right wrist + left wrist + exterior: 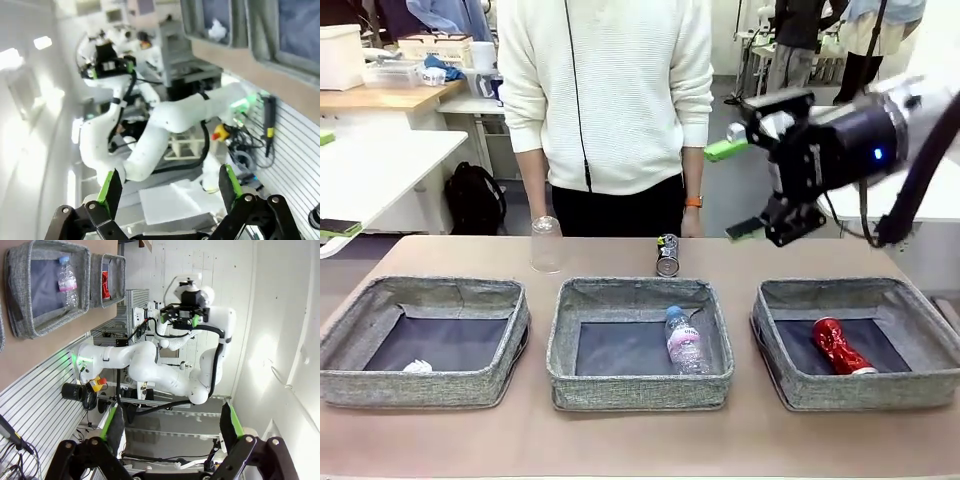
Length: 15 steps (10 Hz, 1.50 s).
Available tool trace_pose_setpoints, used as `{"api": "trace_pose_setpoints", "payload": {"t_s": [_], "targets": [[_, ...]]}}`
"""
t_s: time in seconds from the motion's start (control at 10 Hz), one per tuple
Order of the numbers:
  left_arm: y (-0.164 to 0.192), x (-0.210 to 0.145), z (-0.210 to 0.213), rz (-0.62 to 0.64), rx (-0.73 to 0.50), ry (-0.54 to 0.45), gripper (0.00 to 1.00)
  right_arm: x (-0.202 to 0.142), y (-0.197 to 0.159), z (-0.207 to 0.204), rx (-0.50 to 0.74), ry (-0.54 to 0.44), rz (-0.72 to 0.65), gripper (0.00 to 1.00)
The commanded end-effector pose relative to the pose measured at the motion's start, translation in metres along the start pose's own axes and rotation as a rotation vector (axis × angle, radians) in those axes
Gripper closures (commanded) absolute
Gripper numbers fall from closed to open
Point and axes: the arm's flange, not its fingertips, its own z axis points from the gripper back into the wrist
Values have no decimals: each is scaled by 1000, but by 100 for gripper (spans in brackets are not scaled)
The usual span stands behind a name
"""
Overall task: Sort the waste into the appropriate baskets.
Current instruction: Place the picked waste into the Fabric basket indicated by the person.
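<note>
We take the middle basket (640, 392) as our mark among the 3 baskets. The bottle (685, 340) lies in it, right of its centre, with the blue cap toward the far wall. The left basket (420, 390) stands just to its left, and the paper ball (417, 367) rests on its dark bottom. The right basket (870, 393) stands just to its right and holds the red can (840, 347), lying aslant.

On the table (640, 440), just behind the middle basket's far rim, sits the dark can (667, 255), seemingly on its side. The clear cup (546, 244) stands upside down behind that basket's far left corner. A person (605, 100) stands beyond the middle basket.

The right gripper (170, 189) hangs high, on the near side and right of the middle basket, its 2 fingers spread wide and empty. The left gripper (171, 425) is equally wide and empty, well away from that basket.
</note>
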Motion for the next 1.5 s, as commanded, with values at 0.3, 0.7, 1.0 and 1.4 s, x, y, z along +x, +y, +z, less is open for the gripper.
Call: {"api": "trace_pose_setpoints", "payload": {"t_s": [0.3,0.7,1.0,1.4], "targets": [[-2,0,-2,-19,-8,-6,0,-58,-61,91,133,-250,-9,0],[-2,0,-2,-19,-8,-6,0,-53,-81,81,270,-282,-66,0],[-2,0,-2,-19,-8,-6,0,-13,-41,133,228,-272,-65,0],[-2,0,-2,-19,-8,-6,0,-13,-41,133,228,-272,-65,0]]}}
